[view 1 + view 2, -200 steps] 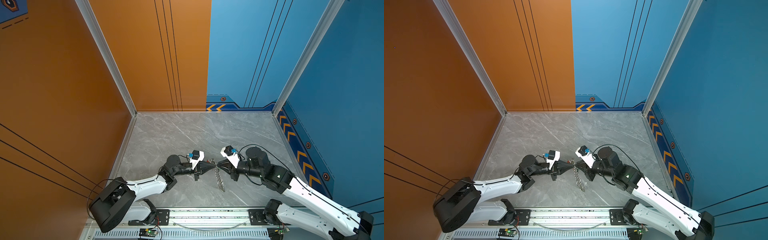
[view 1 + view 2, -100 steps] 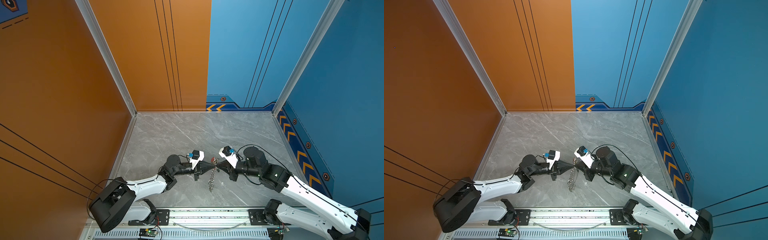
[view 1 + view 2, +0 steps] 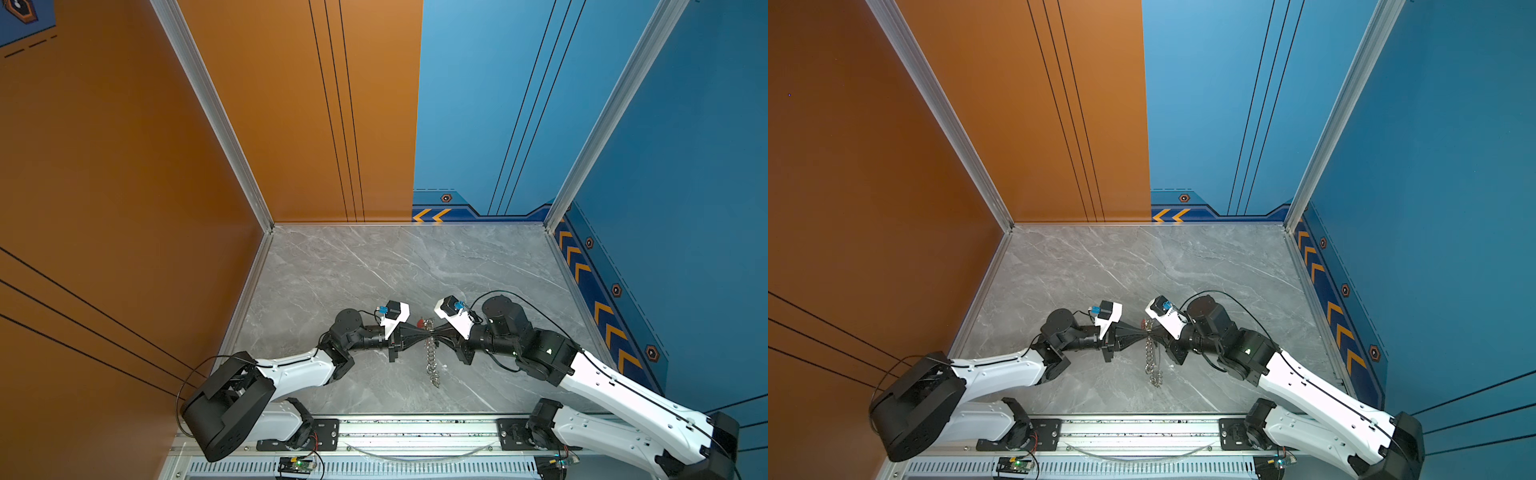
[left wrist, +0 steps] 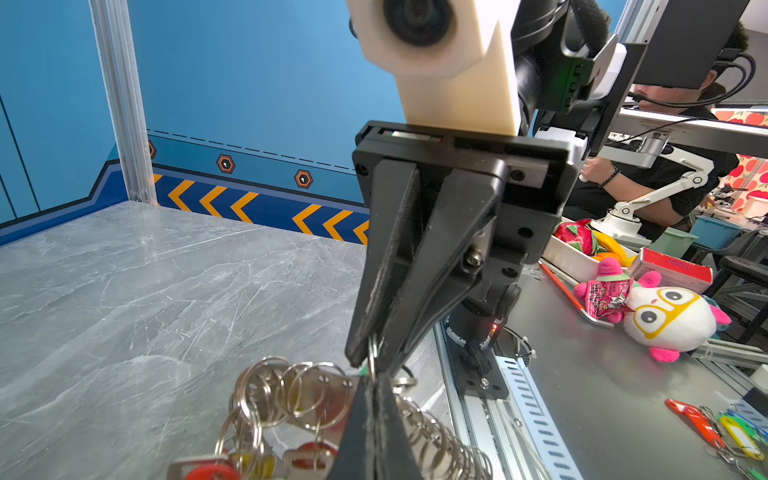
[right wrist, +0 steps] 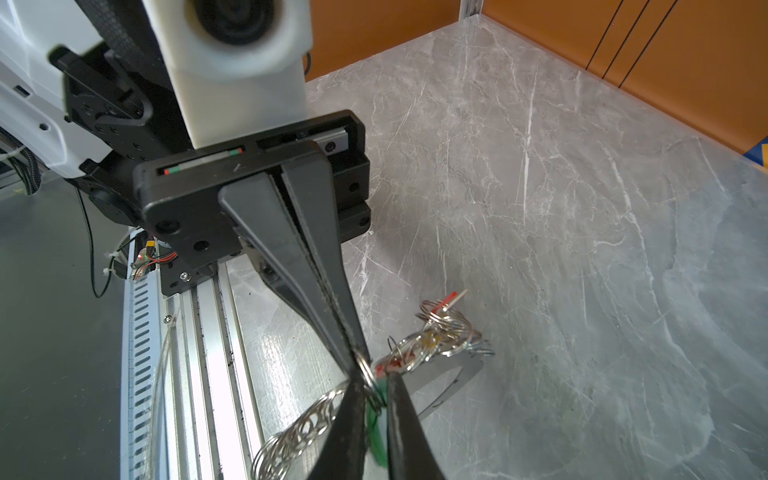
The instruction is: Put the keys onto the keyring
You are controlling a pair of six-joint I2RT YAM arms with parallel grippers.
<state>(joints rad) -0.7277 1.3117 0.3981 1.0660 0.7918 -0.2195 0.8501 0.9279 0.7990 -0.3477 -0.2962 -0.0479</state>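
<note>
- The left pincer (image 5: 358, 354) is pressed together on the keyring (image 3: 431, 361).
- A green key (image 5: 376, 432) is pinched by the right pincer (image 4: 371, 353), tip to tip with the left.
- The keyring is seen trailing from the 2 tips toward the middle of the desk's (image 3: 374, 270) front edge.

The keyring (image 3: 431, 357), a chain-like row of silver wire rings, stretches away from the front rail (image 3: 415, 428), its farther end raised. At that farther end cluster the keys (image 4: 309, 455), small silver pieces with red, yellow and green tags.
</note>
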